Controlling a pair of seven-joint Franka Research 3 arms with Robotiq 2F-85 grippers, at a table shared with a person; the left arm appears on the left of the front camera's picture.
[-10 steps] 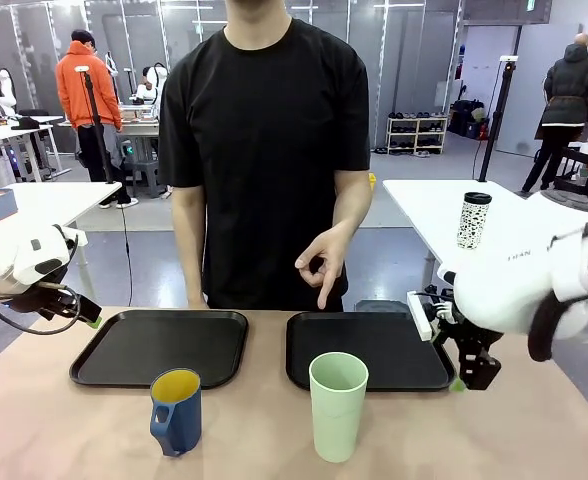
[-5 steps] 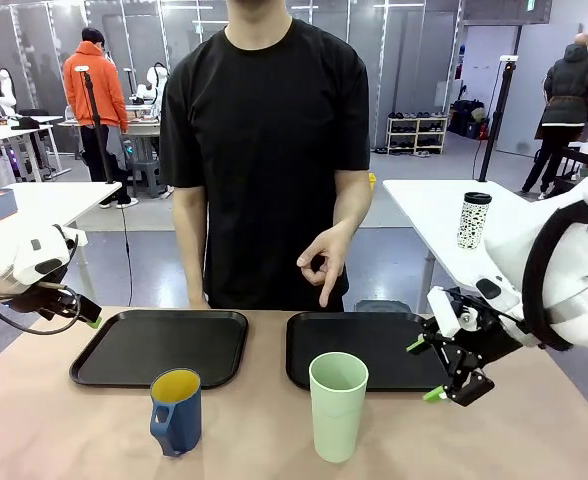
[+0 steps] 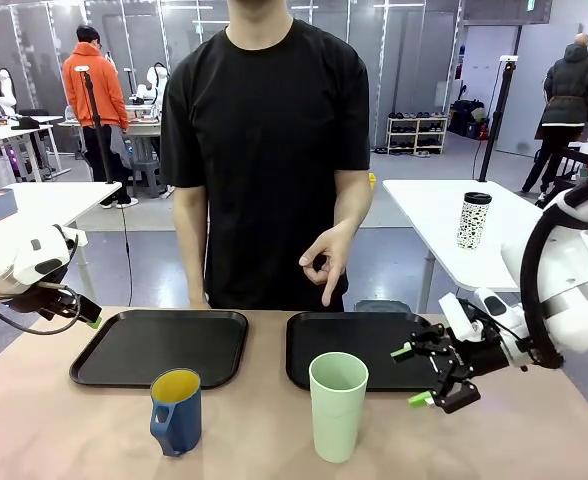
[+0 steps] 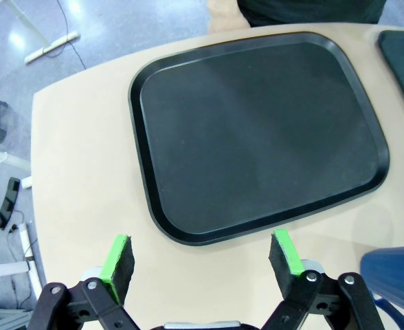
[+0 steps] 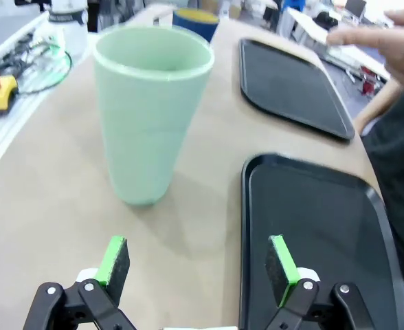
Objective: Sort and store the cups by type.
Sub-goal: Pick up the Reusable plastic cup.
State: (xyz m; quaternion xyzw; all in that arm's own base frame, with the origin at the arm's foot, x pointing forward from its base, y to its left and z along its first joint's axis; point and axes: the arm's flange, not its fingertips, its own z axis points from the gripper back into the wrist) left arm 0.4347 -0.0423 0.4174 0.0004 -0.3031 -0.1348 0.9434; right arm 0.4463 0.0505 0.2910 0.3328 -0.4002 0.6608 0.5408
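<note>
The tall mint-green tumbler (image 3: pixel 337 405) stands upright near the table's front edge, before the right black tray (image 3: pixel 369 345). The dark blue mug (image 3: pixel 176 410) with its yellow inside stands before the left tray (image 3: pixel 161 345). My right gripper (image 3: pixel 411 376) hangs open, lying sideways just right of the tumbler, apart from it. In the right wrist view the tumbler (image 5: pixel 150 110) stands ahead of my right gripper (image 5: pixel 197 260), with the mug (image 5: pixel 195 17) behind it. My left gripper (image 3: pixel 86 314) is open at the far left, and my left gripper (image 4: pixel 202 256) faces the left tray (image 4: pixel 257 130), with the mug (image 4: pixel 394 275) at its side.
A person stands at the far side, one hand (image 3: pixel 324 265) pointing a finger down above the right tray. A white speckled cup with a black lid (image 3: pixel 473 220) stands on another table behind. Both trays hold nothing.
My right gripper has swung left and down from beside the right tray toward the tumbler, turning onto its side. The left arm, the cups and the person's hand have stayed put.
</note>
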